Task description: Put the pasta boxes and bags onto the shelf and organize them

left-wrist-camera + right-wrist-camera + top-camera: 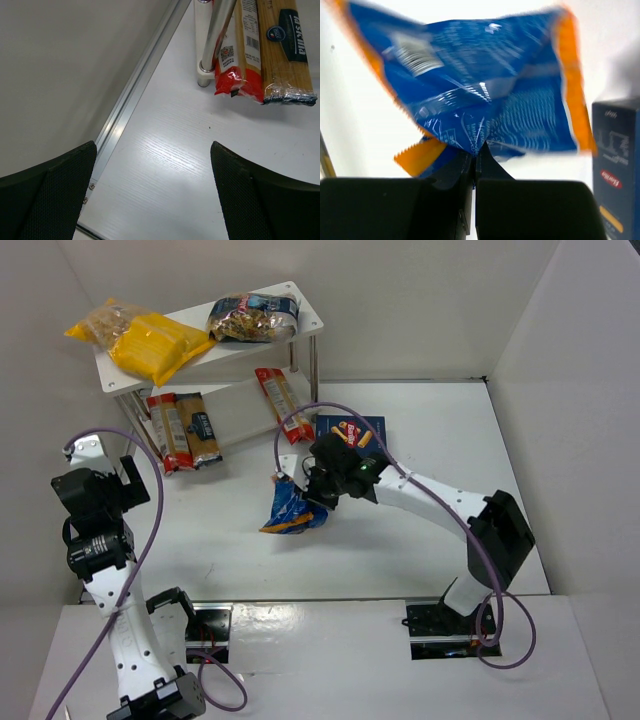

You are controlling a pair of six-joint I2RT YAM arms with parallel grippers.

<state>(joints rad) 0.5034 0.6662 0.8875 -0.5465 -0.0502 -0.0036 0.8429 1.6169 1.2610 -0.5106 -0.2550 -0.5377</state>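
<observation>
While its jaws press together on a fold of the crinkly blue bag with orange ends [485, 95], the right gripper [476, 152] holds the pack at mid-table, just beside the dark-blue pasta box [350, 432] lying flat on the white table [420, 540]. The pinch at the bag's edge appears meant to let the soft pack hang free for setting down at mid-table beside the box. The left gripper [152, 165], fingers spread wide and holding nothing, hovers high near the shelf's left side, seemingly kept clear of the right arm's path.

Only the right wrist view shows the fingertips shut on the plastic film; from above, the wrist hides that contact, and the bag is clear of the table. The overhead view alone shows the shelf's load: a yellow pack [158, 345] and a clear bag [252, 318] on top, long narrow packs below. The left wrist view adds the red-edged pack [235, 75] and a spaghetti pack [287, 50], their ends beside a metal post [216, 35].
</observation>
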